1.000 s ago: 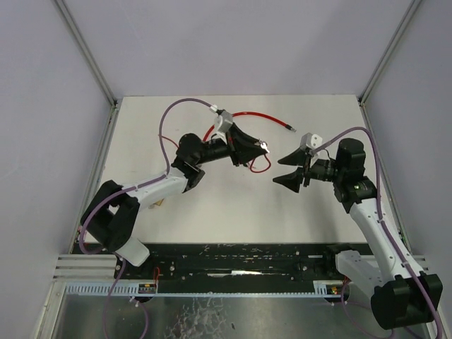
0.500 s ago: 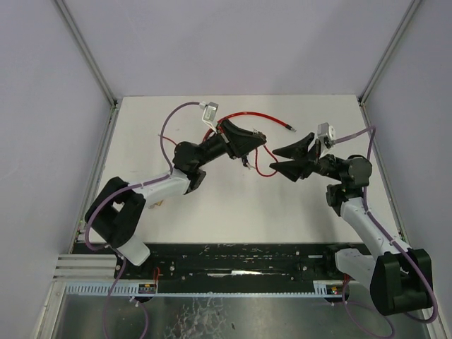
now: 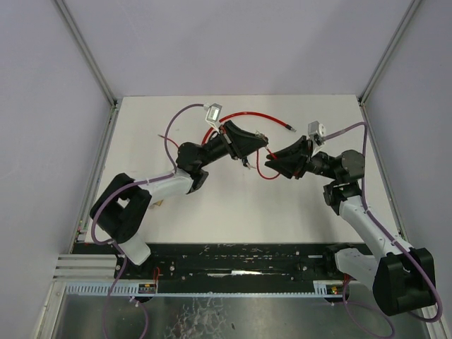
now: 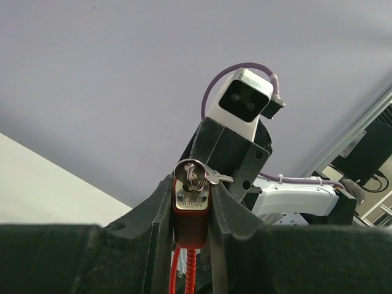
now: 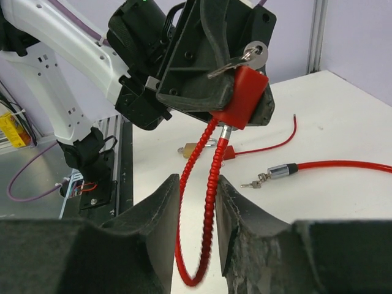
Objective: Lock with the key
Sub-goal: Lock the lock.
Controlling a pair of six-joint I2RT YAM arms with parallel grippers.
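A red padlock (image 4: 191, 211) is clamped in my left gripper (image 4: 191, 202), held up off the table. The key (image 4: 196, 174) sits in its keyhole with a ring and a second key hanging from it. In the right wrist view the same lock (image 5: 245, 95) and key (image 5: 248, 56) face me. Its red ribbed shackle loop (image 5: 211, 202) hangs down between the fingers of my right gripper (image 5: 197, 196). Those jaws stand narrow around the loop; the right finger touches it and a thin gap shows at the left finger. Seen from the top, the grippers (image 3: 248, 145) (image 3: 272, 164) meet tip to tip.
A brass padlock (image 5: 202, 147) lies on the white table (image 3: 233, 205) below the lock. A long red cable (image 5: 343, 165) with a metal end and small keys (image 5: 278, 171) lies behind. Grey walls enclose the table; a black rail (image 3: 240, 256) runs along the near edge.
My right gripper has swung up and left to the lock and narrowed its jaws around the hanging loop. The left gripper has lifted and turned the lock toward it.
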